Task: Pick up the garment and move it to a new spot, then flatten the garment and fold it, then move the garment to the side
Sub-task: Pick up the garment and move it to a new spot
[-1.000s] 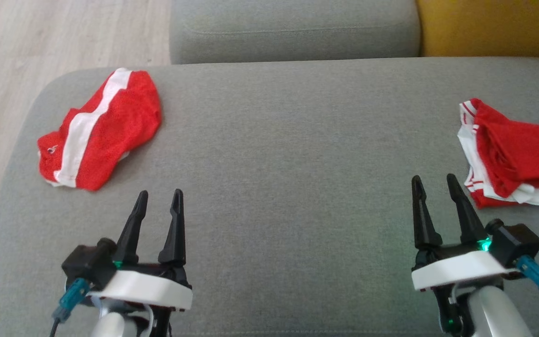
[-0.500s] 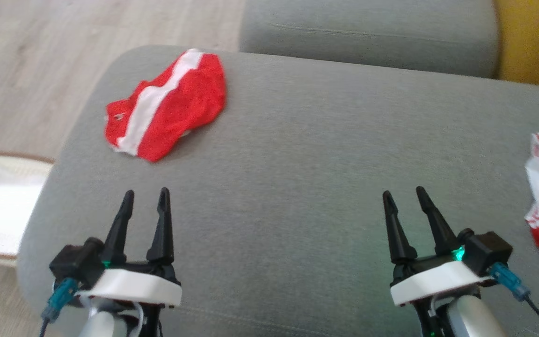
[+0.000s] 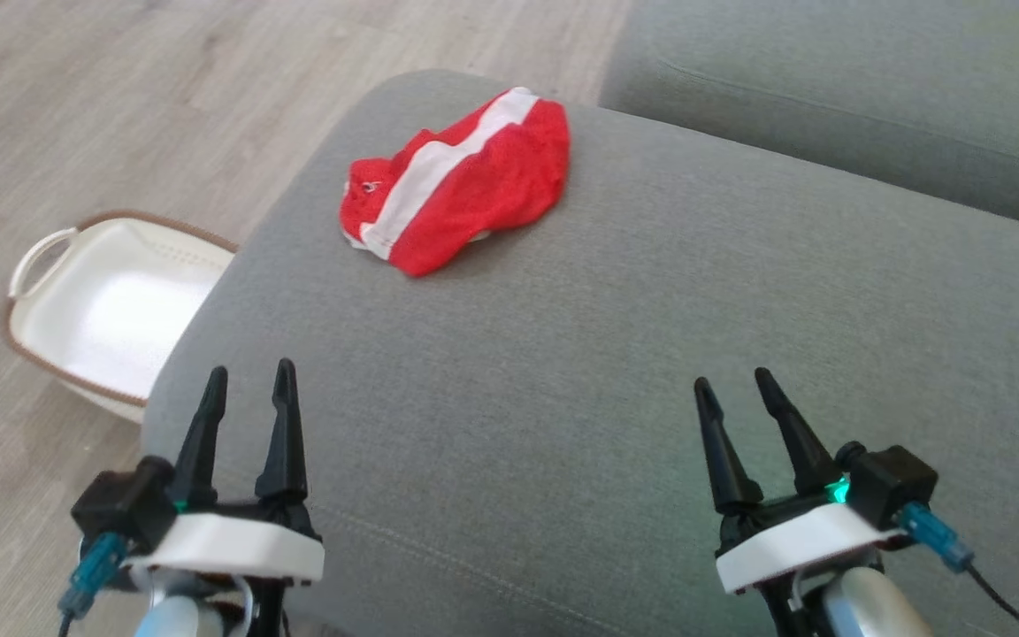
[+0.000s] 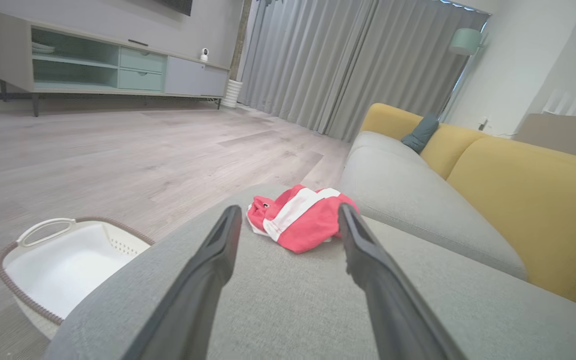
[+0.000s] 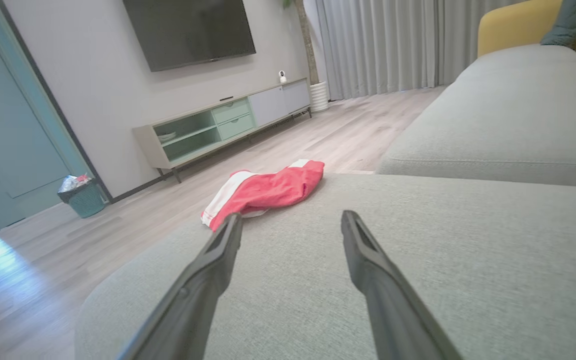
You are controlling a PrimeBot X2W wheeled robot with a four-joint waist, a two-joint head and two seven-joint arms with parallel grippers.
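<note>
Garment (image 3: pixel 456 181), red mesh with white stripe: crumpled at the far-left corner of the grey fabric sofa cushion (image 3: pixel 651 354). Left gripper (image 3: pixel 249 372), right gripper (image 3: pixel 733 380): jaws wide apart, empty, well short. Advised: left reaches, pinches a raised fold.

The left gripper (image 3: pixel 250 370) and the right gripper (image 3: pixel 731 379) look the same. Each has two long black fingers (image 3: pixel 280 438) that are thick at the bottom and thin and pointy at the top. Under the fingers sits a flat white base (image 3: pixel 226 548). A black box (image 3: pixel 890 482) is stuck on the outer side, with a blue-green plug (image 3: pixel 934 535) and a thin black cable (image 3: pixel 996 597). A small green light (image 3: pixel 838 489) glows. The forearm (image 3: pixel 863 609) is smooth and silver-white.
</note>
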